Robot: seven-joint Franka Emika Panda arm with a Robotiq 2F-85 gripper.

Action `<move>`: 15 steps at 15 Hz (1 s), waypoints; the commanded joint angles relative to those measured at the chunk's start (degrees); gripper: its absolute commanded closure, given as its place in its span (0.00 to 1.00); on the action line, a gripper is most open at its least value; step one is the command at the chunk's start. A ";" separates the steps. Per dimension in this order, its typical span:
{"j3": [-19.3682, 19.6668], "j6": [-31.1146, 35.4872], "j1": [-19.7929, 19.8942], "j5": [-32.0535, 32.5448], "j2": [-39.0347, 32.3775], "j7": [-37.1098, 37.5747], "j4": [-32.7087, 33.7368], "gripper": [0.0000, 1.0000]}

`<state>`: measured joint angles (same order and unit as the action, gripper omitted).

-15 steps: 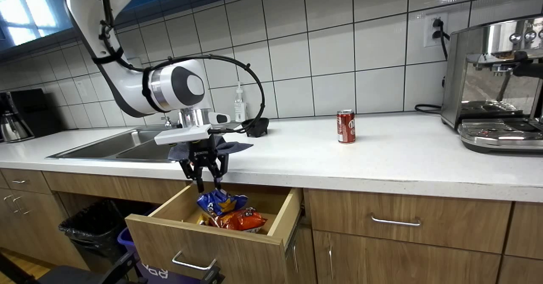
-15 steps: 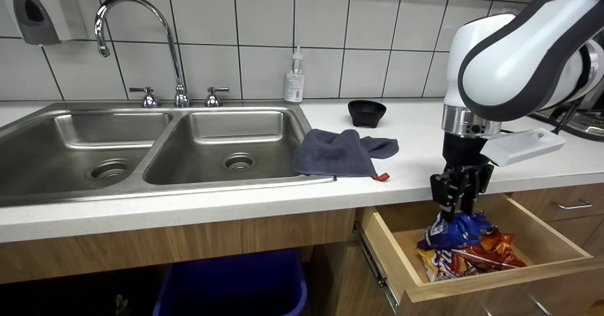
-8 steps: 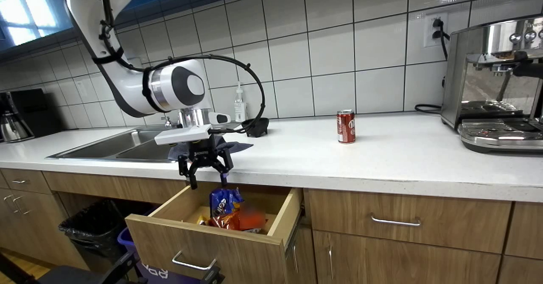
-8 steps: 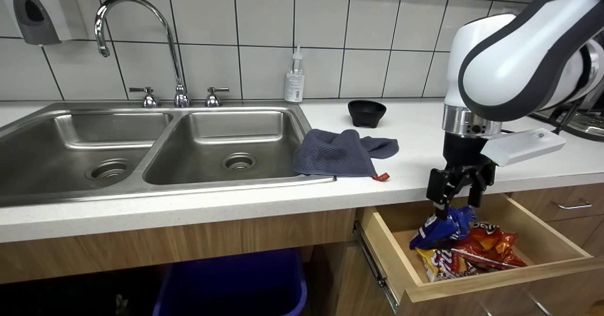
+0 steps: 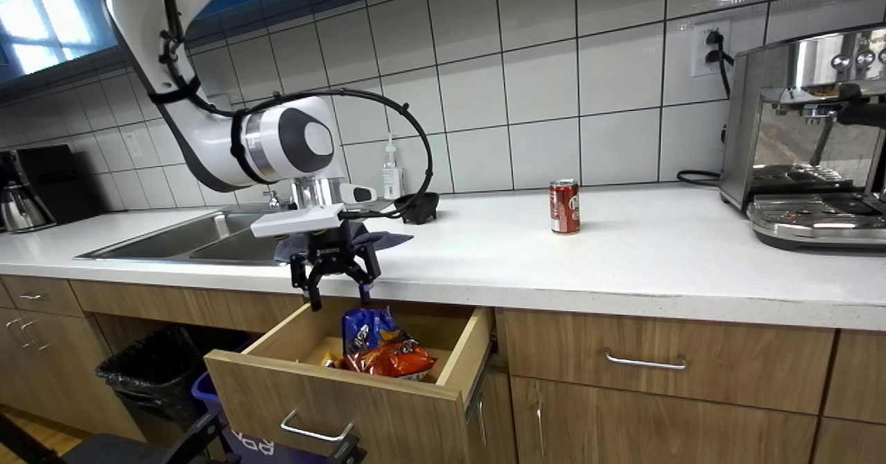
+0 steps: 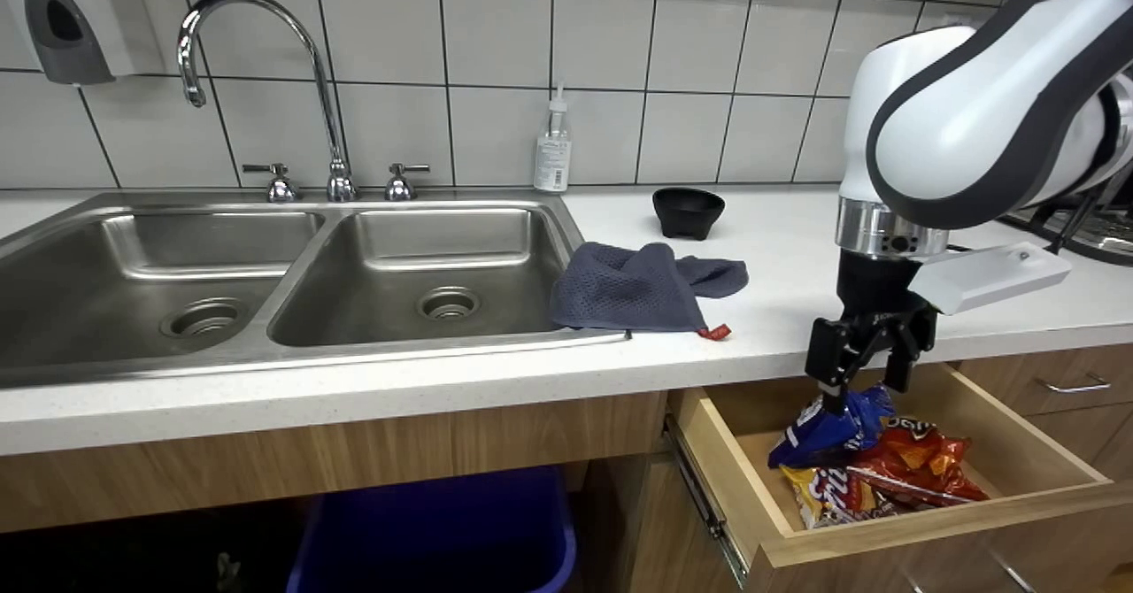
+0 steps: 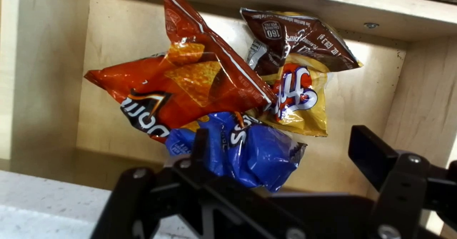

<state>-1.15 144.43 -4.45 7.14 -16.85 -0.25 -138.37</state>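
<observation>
Your gripper (image 5: pixel 340 303) hangs pointing down over the pulled-out drawer (image 5: pixel 387 412), released, its two fingers (image 7: pixel 369 149) standing well apart. Nearest to it is the blue chip bag (image 7: pixel 246 153), which sits in the drawer just below; in the wrist view one finger covers part of it, and you cannot tell whether the two touch. That bag is up against the red chip bag (image 7: pixel 196 85), and a yellow and brown chip bag (image 7: pixel 303 85) lies with them, partly under the red one. On the counter (image 5: pixel 471 263), in an exterior view, you have a red soda can (image 5: pixel 565 206) upright, well apart from a steel coffee machine (image 5: pixel 796 131). In an exterior view, a crumpled dark cloth (image 6: pixel 633 292) lies over the edge of the sink (image 6: pixel 296 288), a small black bowl (image 6: pixel 688 212) is just behind it, and a pump bottle (image 6: pixel 553 155) stands by the tiled wall (image 6: pixel 602 31). Below the counter is a blue bin (image 6: pixel 434 522).
</observation>
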 commanded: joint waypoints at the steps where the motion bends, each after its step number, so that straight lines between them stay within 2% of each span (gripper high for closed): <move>1: 0.11 -1.05 -0.12 0.27 4.13 1.75 -3.53 0.00; 15: 0.29 -9.59 0.38 -0.38 12.21 9.36 -10.08 0.00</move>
<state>-0.82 138.08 -4.43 6.99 -7.51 7.20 -146.70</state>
